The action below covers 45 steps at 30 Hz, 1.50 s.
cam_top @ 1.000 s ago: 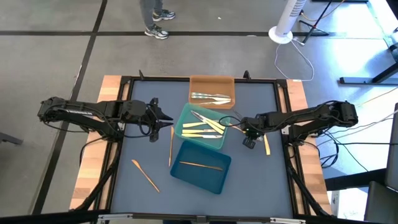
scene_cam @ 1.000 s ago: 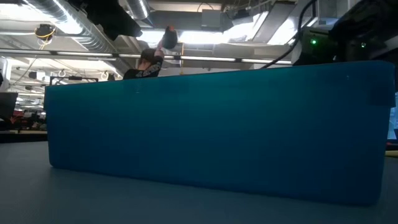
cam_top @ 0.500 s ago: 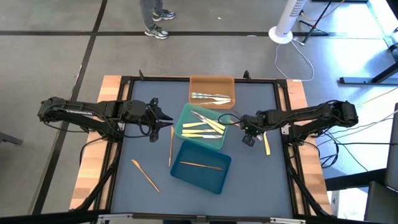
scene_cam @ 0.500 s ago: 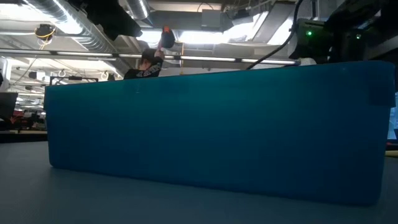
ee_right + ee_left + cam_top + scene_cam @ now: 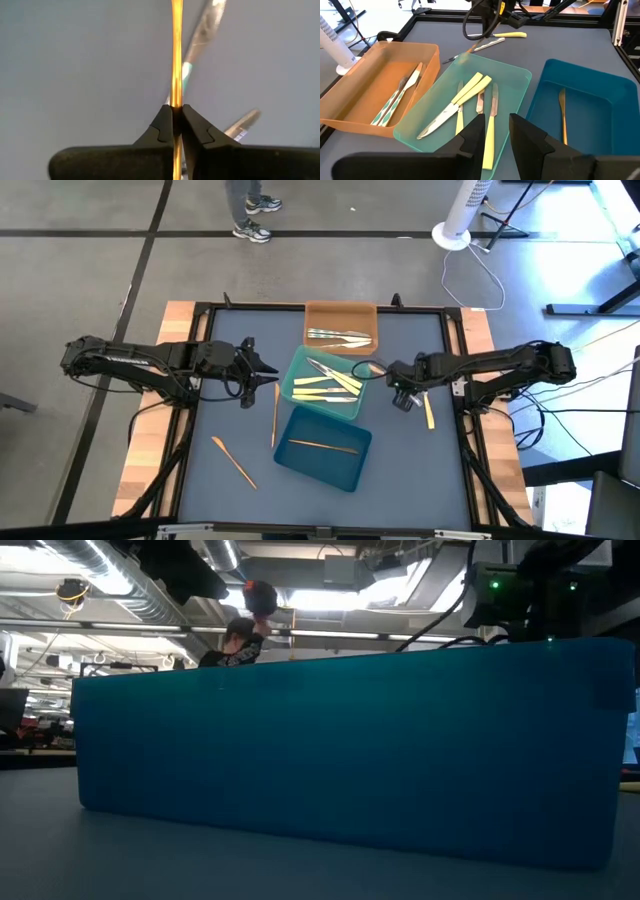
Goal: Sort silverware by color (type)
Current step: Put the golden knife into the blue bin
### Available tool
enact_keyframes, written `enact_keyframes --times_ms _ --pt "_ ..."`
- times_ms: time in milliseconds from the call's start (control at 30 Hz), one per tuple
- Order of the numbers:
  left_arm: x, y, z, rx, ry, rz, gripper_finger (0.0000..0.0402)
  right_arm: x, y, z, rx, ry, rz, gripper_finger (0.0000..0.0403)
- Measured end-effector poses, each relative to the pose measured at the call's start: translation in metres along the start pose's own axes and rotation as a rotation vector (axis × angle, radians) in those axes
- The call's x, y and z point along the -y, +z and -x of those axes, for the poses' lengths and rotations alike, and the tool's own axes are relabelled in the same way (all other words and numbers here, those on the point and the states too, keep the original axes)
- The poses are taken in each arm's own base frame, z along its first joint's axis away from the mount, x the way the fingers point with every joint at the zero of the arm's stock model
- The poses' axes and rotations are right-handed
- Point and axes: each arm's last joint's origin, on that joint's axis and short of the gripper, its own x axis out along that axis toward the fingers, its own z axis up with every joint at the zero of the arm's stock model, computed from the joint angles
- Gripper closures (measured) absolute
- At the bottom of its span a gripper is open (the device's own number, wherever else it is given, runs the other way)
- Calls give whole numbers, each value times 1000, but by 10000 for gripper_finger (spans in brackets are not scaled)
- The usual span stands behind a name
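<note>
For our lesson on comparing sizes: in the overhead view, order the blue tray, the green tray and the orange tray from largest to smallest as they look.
1. Blue tray and green tray: look about alike, too close to rank.
2. Orange tray: smallest-looking.

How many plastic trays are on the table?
3. The rectangular orange plastic tray sits by the table's back edge, the teal-green plastic tray mid-table, the dark blue plastic tray in front. None seems hidden.
</note>
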Motion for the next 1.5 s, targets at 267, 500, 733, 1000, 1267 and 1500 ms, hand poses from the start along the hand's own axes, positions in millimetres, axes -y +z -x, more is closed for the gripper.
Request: enact_keyframes --times_ms 267,500,733,1000,1267,1500 --pt "0 0 0 0 0 0 320 2 13 27 14 -45 11 402" --pt "0 0 0 0 0 0 320 2 29 56 80 -14 17 402" --pt "0 0 0 0 0 0 320 -2 44 73 172 88 15 402" --pt "0 0 0 0 0 0 320 -24 58 77 306 290 44 402" --pt "0 0 0 0 0 0 320 -72 55 80 405 407 178 402" --pt "0 0 0 0 0 -2 320 -113 57 63 431 469 302 402"
